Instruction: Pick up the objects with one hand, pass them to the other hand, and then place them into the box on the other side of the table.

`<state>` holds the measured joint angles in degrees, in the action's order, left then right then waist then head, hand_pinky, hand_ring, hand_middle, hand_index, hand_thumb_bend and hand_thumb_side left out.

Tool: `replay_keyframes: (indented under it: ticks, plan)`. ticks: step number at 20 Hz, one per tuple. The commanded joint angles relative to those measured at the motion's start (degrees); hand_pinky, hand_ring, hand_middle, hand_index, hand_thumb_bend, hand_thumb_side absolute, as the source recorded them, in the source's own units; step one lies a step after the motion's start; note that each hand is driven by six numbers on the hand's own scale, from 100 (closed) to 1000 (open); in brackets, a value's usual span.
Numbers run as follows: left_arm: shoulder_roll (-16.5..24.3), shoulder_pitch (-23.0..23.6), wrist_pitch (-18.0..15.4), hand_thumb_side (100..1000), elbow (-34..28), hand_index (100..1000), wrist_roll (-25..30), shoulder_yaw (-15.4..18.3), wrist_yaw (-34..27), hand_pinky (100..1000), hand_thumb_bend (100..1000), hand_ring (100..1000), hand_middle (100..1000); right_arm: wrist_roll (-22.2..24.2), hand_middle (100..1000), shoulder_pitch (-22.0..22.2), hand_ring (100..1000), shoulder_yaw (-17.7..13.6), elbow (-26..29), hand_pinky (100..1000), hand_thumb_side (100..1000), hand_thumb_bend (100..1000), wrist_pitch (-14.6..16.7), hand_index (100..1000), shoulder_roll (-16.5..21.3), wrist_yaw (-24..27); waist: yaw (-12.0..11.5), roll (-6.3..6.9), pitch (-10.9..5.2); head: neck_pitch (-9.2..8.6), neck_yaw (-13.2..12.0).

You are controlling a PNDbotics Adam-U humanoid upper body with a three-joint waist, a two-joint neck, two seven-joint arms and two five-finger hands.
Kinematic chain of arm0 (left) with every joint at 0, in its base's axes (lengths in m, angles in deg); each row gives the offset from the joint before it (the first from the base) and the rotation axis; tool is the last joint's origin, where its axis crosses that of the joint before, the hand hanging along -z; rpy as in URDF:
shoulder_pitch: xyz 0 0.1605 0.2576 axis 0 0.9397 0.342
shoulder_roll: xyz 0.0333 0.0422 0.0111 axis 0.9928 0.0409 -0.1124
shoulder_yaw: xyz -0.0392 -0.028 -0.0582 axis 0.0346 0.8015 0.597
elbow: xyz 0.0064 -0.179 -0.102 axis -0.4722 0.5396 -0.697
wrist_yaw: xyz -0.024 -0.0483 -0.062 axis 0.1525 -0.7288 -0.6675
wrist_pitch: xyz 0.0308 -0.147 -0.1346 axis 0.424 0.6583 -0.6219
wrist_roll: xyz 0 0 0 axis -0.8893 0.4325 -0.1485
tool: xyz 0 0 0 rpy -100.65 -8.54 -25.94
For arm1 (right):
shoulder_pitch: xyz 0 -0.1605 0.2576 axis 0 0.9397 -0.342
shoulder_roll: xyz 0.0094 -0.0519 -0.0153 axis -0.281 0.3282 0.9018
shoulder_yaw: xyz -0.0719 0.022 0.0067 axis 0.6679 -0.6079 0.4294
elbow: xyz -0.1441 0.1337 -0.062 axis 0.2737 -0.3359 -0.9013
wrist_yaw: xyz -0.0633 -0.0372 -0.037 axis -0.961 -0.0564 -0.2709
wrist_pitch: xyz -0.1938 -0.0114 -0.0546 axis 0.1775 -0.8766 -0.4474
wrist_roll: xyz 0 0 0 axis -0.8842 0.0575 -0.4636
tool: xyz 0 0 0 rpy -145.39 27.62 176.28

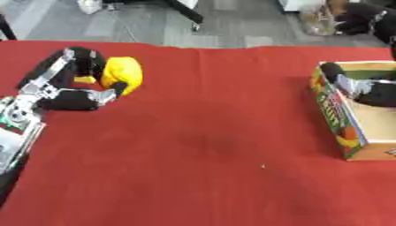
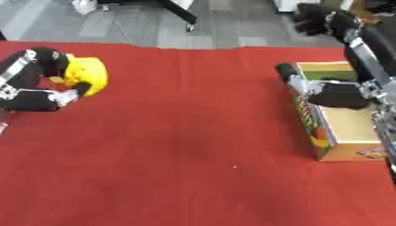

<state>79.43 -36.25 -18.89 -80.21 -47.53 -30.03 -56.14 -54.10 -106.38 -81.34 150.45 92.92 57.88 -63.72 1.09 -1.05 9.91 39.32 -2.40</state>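
A yellow object [image 1: 123,73] is held above the red table at the far left. My left hand [image 1: 81,95] curls round it, thumb below and fingers above its left side. A cardboard box [image 2: 340,132] with a colourful printed side stands at the right edge of the table. My right hand [image 2: 329,93] hangs over the box's far end with its fingers reaching across the box's left wall, nothing seen in them. The box's floor shows bare brown cardboard.
The red cloth [image 1: 209,145] covers the whole table, and a tiny white speck [image 1: 263,166] lies near its middle. Beyond the far edge is grey floor with black furniture legs [image 1: 185,11].
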Motion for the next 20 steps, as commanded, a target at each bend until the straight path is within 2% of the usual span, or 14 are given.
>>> replay_keyframes:
  ticks: [1, 8, 20]
  plan:
    - [-1.5, -1.4, -0.5, 100, 0.0, 466, -0.7, -0.2, -1.5, 541, 338, 403, 397, 1.8, 756, -2.7, 759, 2.1, 1.9, 785, 361, 339, 1.4, 906, 2.7, -1.2, -0.1, -0.35, -2.24, 0.38, 0.0]
    - [-5.0, -3.0, -1.7, 100, 2.0, 474, 0.1, -2.0, -4.7, 570, 336, 418, 406, 5.4, 709, -7.4, 711, 5.8, 2.5, 737, 356, 336, 3.5, 886, 2.8, -1.0, -0.1, -0.63, -2.35, 0.20, -0.4]
    - [-3.5, -6.9, -0.1, 100, 1.3, 484, 5.1, -7.4, -10.1, 591, 341, 443, 417, 11.0, 615, -11.6, 632, 9.7, 2.6, 665, 346, 334, 5.6, 840, 1.5, 1.0, 0.0, -0.80, -2.28, 0.09, -0.6]
